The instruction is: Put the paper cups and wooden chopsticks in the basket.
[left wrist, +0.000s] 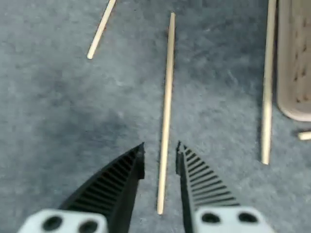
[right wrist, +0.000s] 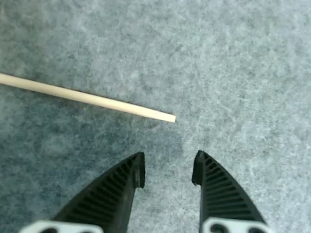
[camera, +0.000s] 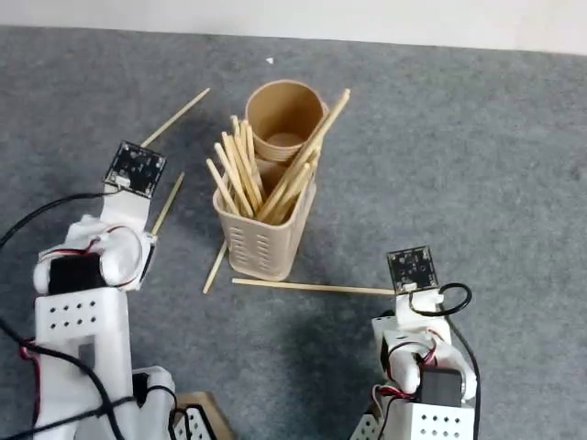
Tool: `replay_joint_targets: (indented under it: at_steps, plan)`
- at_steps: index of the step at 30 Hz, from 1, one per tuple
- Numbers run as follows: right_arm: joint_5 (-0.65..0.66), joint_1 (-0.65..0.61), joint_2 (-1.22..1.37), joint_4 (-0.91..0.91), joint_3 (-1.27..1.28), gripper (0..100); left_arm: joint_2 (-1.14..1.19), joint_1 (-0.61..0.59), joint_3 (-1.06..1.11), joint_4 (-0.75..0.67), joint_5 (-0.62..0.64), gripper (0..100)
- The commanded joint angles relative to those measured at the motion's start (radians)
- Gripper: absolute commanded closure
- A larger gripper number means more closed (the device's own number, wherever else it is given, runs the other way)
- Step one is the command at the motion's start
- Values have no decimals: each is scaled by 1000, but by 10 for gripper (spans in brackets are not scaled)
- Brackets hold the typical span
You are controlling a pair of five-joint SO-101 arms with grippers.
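A beige slotted basket [camera: 261, 243] stands mid-table, holding stacked brown paper cups [camera: 284, 115] and several wooden chopsticks. Loose chopsticks lie around it. My left gripper [left wrist: 160, 155] is open just above the carpet, its fingers either side of the near end of one chopstick [left wrist: 166, 107], which lies left of the basket [camera: 167, 203]. My right gripper [right wrist: 168, 170] is open over bare carpet, a short way back from the tip of a long chopstick [right wrist: 87, 97] that lies in front of the basket [camera: 312, 288].
Another chopstick [camera: 176, 117] lies at the far left, and one [camera: 215, 266] rests along the basket's left foot. In the left wrist view these are a stick [left wrist: 102, 29] and a stick [left wrist: 267, 82] beside the basket wall [left wrist: 296, 63]. Grey carpet [camera: 477, 165] covers the table.
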Motion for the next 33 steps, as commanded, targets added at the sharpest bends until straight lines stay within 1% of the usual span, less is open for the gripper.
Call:
replay_joint_targets:
  at_steps: [1,5,9,11,18,21,22,28,33]
  plan:
    - [9,12,-12,5,117,829,114,10,-21,-40,-11,857]
    - [9,12,-12,5,117,829,377,15,-157,-40,-5,803]
    - [9,12,-12,5,117,829,621,15,-341,-40,-5,807]
    - [9,12,-12,5,117,829,730,10,-418,-40,15,807]
    - [9,12,-12,5,117,829,1030,13,-578,-46,21,808]
    - [9,12,-12,5,117,829,1104,10,-628,-41,21,811]
    - [9,12,-12,5,117,829,1119,10,-636,-41,21,828]
    - [9,12,-12,5,117,829,1129,10,-676,-40,17,989]
    - [9,12,-12,5,117,829,1129,13,-727,-40,17,995]
